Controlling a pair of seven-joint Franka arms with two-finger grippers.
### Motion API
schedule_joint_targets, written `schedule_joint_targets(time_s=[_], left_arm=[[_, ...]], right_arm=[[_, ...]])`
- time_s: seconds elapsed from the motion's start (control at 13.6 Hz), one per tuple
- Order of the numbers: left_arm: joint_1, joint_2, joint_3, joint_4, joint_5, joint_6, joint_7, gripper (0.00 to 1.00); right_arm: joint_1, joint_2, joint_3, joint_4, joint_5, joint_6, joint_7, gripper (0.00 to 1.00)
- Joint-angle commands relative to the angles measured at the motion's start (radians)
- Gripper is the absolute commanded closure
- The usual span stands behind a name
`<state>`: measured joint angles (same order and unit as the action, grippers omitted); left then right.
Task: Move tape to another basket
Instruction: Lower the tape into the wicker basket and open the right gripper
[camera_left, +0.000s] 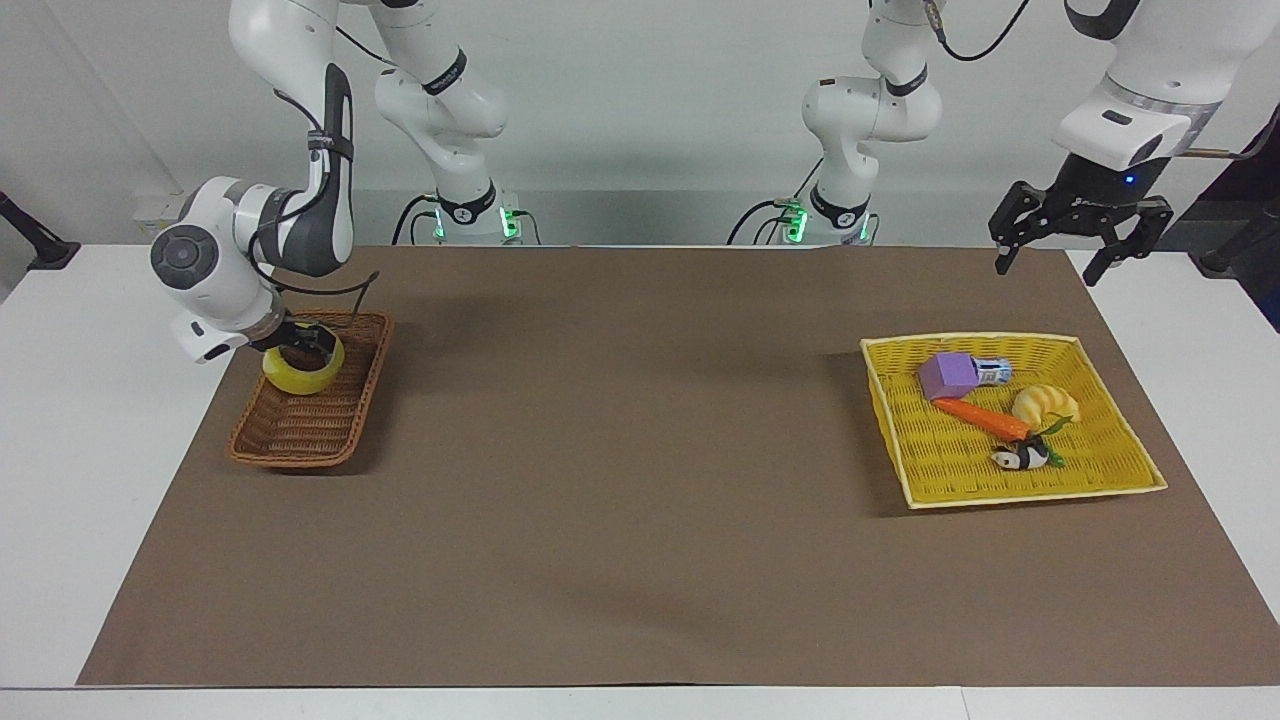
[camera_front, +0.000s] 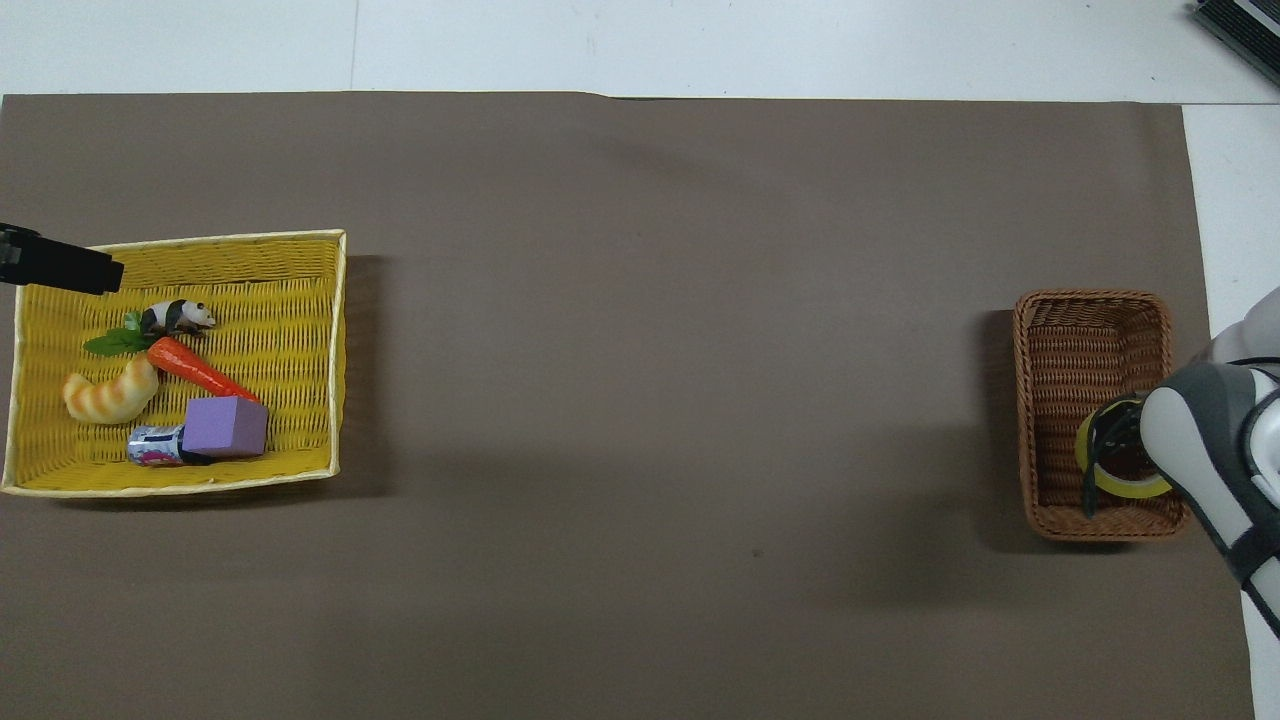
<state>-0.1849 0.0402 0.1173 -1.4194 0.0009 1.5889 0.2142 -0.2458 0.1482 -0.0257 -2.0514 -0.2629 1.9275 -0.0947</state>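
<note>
Fingers of the right arm (camera_left: 305, 343) reach into the tape (camera_left: 300, 380); their spread cannot be told. It lies in the brown basket (camera_left: 368, 395), six o'clock end seen from overhead, so probably only withdrawal remains. That arm bends steeply down. Left arm's fingers (camera_left: 1003, 250) wait, spread, empty.

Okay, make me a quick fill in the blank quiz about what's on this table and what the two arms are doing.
1. The tape sits in the ____ wicker basket.
2. The hand at the tape belongs to the ____ arm.
3. The purple block lies in the ____ basket.
4. The left hand waits in the air, open, holding ____.

Missing words: brown; right; yellow; nothing.
</note>
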Motion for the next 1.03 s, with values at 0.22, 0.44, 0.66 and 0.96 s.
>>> schedule_joint_targets(time_s=[0.22,0.44,0.66,0.96], left_arm=[[0.007,0.001,-0.007,0.016,0.019,-0.020,0.011,0.00],[0.007,0.001,-0.007,0.016,0.019,-0.020,0.011,0.00],[0.007,0.000,-0.007,0.016,0.019,-0.020,0.011,0.00],[0.007,0.000,-0.007,0.016,0.019,-0.020,0.011,0.00]], right_arm=[[0.039,-0.035,0.020,0.075,-0.068,-0.061,0.007,0.00],[0.077,-0.016,0.021,0.138,-0.039,-0.056,0.062,0.00],[0.125,-0.007,0.021,0.171,0.007,-0.045,0.110,0.00],[0.160,0.008,0.026,0.209,0.079,-0.045,0.196,0.00]])
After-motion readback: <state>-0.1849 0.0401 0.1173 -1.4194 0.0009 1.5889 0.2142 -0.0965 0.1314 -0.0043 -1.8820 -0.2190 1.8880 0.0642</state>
